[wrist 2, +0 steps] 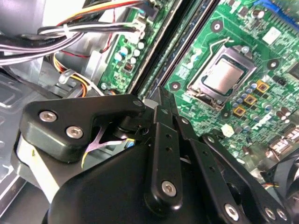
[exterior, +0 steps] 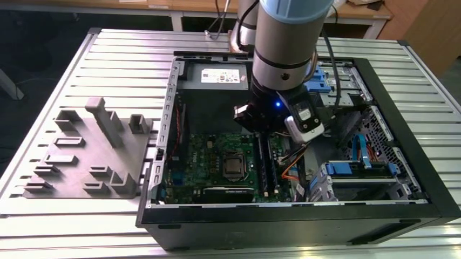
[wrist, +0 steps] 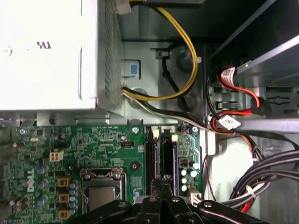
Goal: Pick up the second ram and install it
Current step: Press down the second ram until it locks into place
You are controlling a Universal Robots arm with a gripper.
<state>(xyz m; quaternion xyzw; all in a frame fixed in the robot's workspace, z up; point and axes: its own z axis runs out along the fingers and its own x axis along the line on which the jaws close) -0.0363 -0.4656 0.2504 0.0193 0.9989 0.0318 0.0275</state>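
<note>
Hovering low inside the case: your end effector point(wrist: 161, 186) sits directly above the memory slots point(wrist: 160, 156) on the motherboard point(wrist: 84, 154), fingers point(wrist 2: 164, 119) pressed close together with nothing held between them. In the first wrist view one slot already looks filled by a stick and the one beside it does too; I can't tell for certain which slot the tips are over. So pick-up is done and the second ram is in its slot; whether it is fully seated I can't tell. The CPU socket point(wrist: 102, 186) lies just beside the slots, cable bundles point(wrist: 261, 182) on the other side, near but apart from the fingers. In the exterior view the arm point(exterior: 288, 48) reaches down into the open PC case point(exterior: 403, 210) on the slatted table point(exterior: 108, 59), grey parts fixture point(exterior: 86, 156) well off toward the exterior view's left. Any further seating calls for a straight even push; a tilt risks jamming one end.
</note>
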